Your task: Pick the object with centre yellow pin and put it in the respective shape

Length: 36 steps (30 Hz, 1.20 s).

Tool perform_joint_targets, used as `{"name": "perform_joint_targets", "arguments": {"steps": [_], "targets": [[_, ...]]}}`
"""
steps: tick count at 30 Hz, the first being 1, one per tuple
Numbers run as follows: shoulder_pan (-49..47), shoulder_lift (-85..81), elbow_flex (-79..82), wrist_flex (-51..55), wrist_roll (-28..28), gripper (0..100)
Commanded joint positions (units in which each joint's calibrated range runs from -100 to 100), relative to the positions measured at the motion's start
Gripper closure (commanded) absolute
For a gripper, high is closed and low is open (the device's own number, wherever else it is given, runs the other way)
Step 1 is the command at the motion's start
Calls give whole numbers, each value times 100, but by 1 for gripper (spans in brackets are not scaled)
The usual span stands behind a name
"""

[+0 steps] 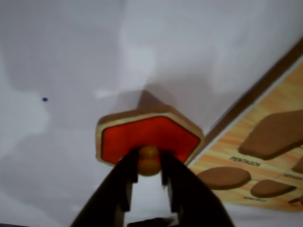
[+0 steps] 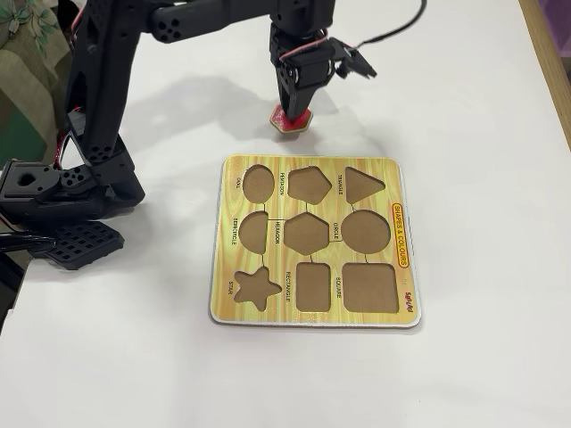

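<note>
The red hexagon piece (image 1: 149, 137) fills my wrist view, its yellow knob (image 1: 149, 160) pinched between the two fingers of my claw (image 1: 149, 170), so I am clenched on the knob; the piece looks lifted clear of the white surface (image 1: 71, 71), beside the shape board (image 1: 265, 184). In the fixed view, my claw (image 2: 292, 114) holds the piece (image 2: 291, 122) just beyond the board's far edge, the hexagon recess (image 2: 306, 233) empty. Grasp done; carrying and seating remain.

Pincer (image 1: 149, 165) closed on the yellow knob (image 1: 149, 160) of the red hexagon piece (image 1: 147, 139), shape board (image 1: 284, 94) at right.
</note>
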Motion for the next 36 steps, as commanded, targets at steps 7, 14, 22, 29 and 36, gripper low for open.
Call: {"name": "perform_joint_targets", "arguments": {"steps": [7,14,22,29,36], "targets": [[749,-1205,917,-17,527,95],[1647,-1799,1754,-25,1270,95],[2741,-2301,2446,-34,2285,95],[3366,-2327,2581,-466,3043,95],[3942,-2327,2851,-846,3482,95]]}}
